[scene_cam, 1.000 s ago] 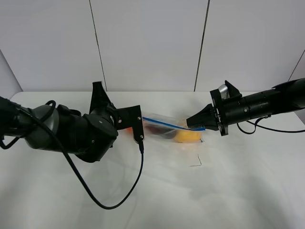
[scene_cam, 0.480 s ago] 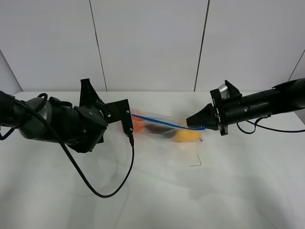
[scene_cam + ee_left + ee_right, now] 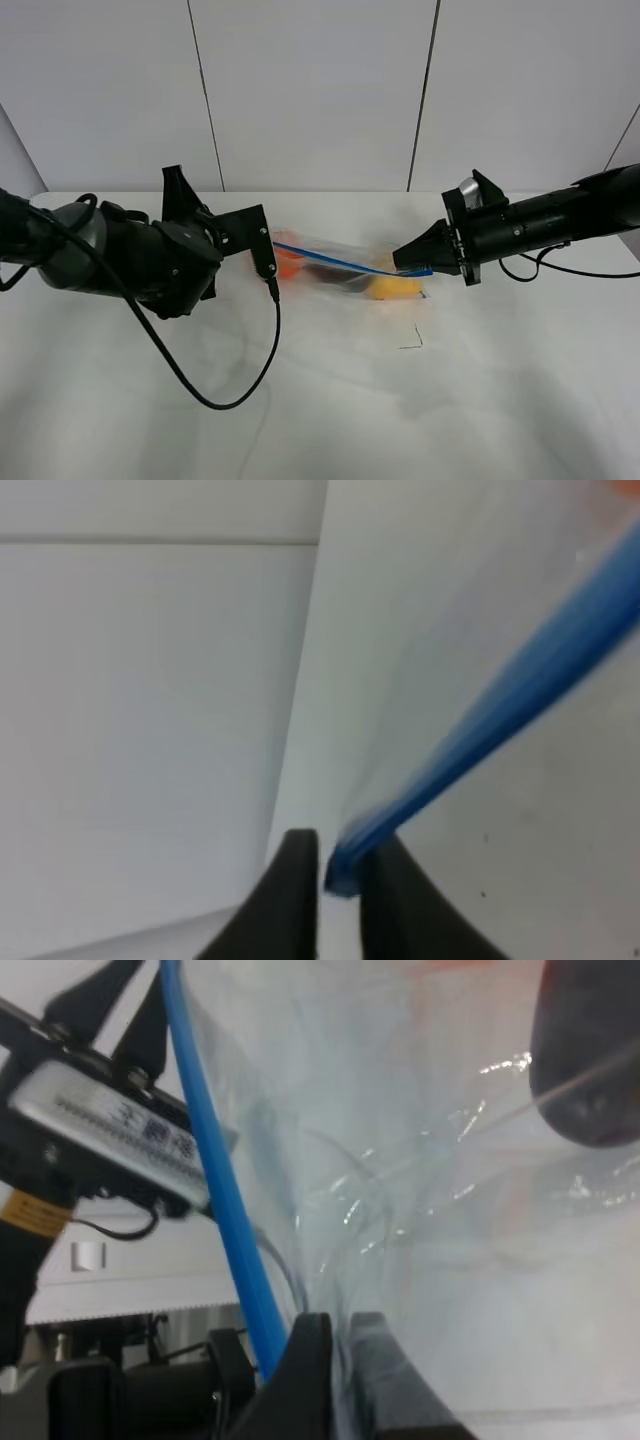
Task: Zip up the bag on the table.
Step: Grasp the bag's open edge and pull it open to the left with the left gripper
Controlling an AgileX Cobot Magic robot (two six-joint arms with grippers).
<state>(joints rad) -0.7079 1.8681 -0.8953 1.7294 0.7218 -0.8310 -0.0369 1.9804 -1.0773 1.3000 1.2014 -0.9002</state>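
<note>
Zip bag (image 3: 345, 275): frame centre, over white worktop (image 3: 330, 400), blue zipper strip (image 3: 340, 262) running left–right. Right fingers (image 3: 316, 1350) pinch its right end; left fingers (image 3: 300, 880) straddle its left end, narrowly apart, grip unclear.

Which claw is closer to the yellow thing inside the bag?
Right. The right claw pinches the bag right beside the yellow thing; the left claw is at the blue strip's far end, by the orange piece.

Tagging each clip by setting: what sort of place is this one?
Probably a robotics lab bench: a plain white matte tabletop, bare pale wall panels with dark seams behind it, and black robot arms, left and right, trailing cables.
</note>
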